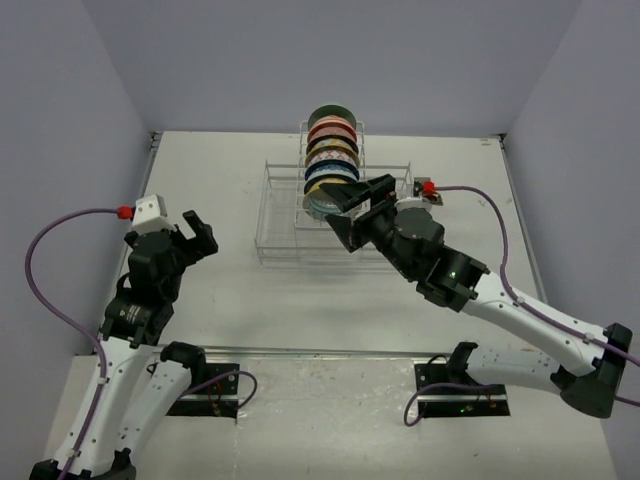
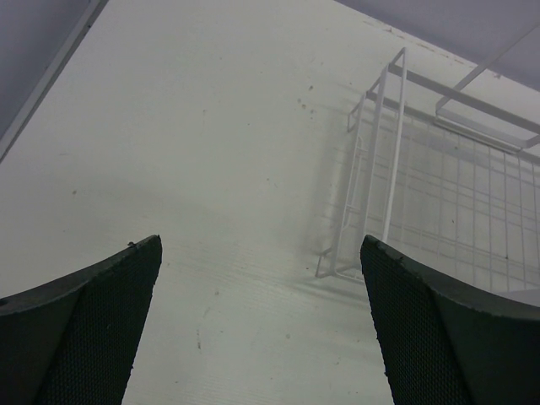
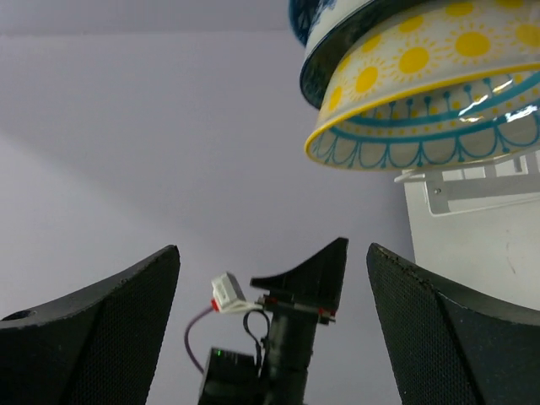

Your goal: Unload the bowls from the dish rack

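Note:
Several patterned bowls (image 1: 331,150) stand on edge in a row in the white wire dish rack (image 1: 283,215) at the table's middle. My right gripper (image 1: 350,212) is open beside the nearest bowl (image 1: 322,198), which has a yellow rim. In the right wrist view this sun-patterned bowl (image 3: 422,93) sits up and to the right of my right gripper (image 3: 272,253), outside the jaws, with a dark blue bowl (image 3: 337,25) behind it. My left gripper (image 1: 195,235) is open over bare table left of the rack. Its wrist view shows my left gripper (image 2: 261,245) holding nothing and the rack's corner (image 2: 380,169).
A small side caddy (image 1: 415,185) hangs on the rack's right end, just behind my right wrist. Grey walls enclose the table on three sides. The left arm (image 3: 287,337) shows in the distance in the right wrist view.

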Motion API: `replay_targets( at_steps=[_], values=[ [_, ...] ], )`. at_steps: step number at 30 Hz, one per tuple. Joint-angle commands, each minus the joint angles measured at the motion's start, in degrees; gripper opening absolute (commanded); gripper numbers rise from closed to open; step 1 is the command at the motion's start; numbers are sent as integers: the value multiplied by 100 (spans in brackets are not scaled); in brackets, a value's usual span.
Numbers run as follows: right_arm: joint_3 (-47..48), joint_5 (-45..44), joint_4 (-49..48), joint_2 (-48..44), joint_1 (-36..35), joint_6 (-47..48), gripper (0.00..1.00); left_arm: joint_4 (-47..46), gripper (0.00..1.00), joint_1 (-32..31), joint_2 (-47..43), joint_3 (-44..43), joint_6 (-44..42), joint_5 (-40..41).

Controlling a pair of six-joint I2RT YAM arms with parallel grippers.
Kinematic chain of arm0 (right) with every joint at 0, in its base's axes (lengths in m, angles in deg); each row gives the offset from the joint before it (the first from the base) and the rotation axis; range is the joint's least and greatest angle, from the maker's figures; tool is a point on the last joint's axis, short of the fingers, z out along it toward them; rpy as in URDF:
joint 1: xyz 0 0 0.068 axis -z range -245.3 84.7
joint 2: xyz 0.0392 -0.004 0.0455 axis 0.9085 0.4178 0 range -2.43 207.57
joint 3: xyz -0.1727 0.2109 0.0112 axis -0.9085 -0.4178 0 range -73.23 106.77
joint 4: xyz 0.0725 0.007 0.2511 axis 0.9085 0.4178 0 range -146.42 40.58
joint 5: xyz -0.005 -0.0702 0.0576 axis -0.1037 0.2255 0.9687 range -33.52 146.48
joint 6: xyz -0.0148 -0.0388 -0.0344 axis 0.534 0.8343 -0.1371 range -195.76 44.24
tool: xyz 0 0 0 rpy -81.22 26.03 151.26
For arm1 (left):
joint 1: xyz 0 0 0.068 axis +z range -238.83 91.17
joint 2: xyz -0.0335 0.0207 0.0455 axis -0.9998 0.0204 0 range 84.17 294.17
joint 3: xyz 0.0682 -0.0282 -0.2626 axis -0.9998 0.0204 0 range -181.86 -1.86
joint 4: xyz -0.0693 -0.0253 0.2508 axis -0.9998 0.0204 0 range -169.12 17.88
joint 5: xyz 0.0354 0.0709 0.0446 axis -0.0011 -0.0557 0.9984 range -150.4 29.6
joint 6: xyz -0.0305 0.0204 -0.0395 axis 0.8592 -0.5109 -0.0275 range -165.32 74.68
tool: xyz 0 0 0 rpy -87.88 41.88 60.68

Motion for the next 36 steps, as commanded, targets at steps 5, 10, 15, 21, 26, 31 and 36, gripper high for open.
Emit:
replay_targets(
  at_steps=[5, 10, 15, 21, 26, 31, 36],
  values=[
    [758, -2245, 1183, 648, -186, -1125, 77, -318, 100, -13, -201, 76, -97, -216],
    [856, -2912, 1544, 841, -177, -1406, 62, -336, 100, -39, -245, 76, -132, -304],
    [864, -3064, 1553, 938, -63, -1485, 49, -353, 100, -74, -280, 94, -150, -313],
    [1031, -2940, 1440, 1166, 16, -1529, 49, -371, 100, -83, -262, 85, -176, -339],
    [1181, -2897, 1342, 1447, 34, -1635, 47, -389, 100, -83, -254, 85, -185, -348],
    [1093, -2826, 1061, 1483, 34, -1731, 32, -380, 100, -83, -227, 85, -202, -366],
    [1119, -2852, 1166, 1518, 34, -1881, 25, -406, 100, -83, -192, 94, -238, -419]
  ],
)
